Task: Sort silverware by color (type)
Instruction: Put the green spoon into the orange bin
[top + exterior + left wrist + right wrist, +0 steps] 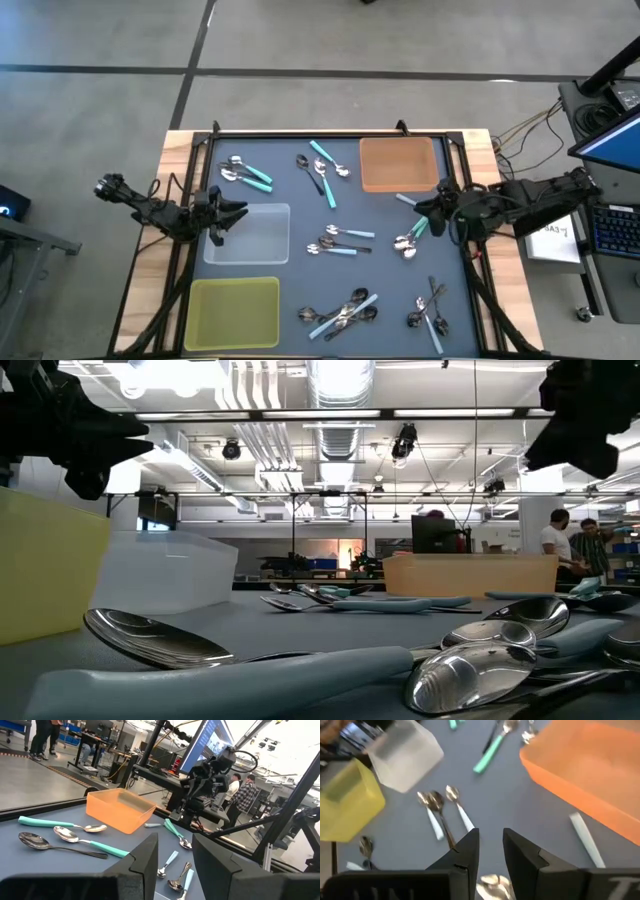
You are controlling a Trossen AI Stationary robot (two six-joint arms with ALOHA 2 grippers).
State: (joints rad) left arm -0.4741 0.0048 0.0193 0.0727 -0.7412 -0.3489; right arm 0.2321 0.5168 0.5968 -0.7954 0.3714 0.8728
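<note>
Silverware lay scattered over the dark tabletop [300, 215]; going from the left, you had a teal-handled pair [245, 173] near the far edge, a mixed group [322, 170] beside it, two pale-handled spoons [340, 241] at mid-table, a tangled heap [342, 311] at the near edge, a shiny cluster [408, 243] just below the right hand, and a few more spoons [430, 308] at the near right; the clear tray [250, 233], yellow tray [234, 311] and orange tray [399, 163] held nothing that I could see.

You should have judged these spoons light, stiff and slick, lying flat with little to get under; the polished bowls would likely skid from the fingers, so the handle near its middle looked the better hold, pinched across its narrow width; where spoons overlapped, a neighbour could easily have been dragged along.

Your left hand [220, 215] hung over the clear tray's left edge, raised off the tabletop, its arm reaching in from the left; its fingers [145, 860] stood a little apart with nothing between them.

Your right hand [428, 210] sat above the tabletop just beside the orange tray's near corner, arm reaching in from the right, wrist tipped downward; its fingers [467, 852] were likewise slightly parted and empty.
</note>
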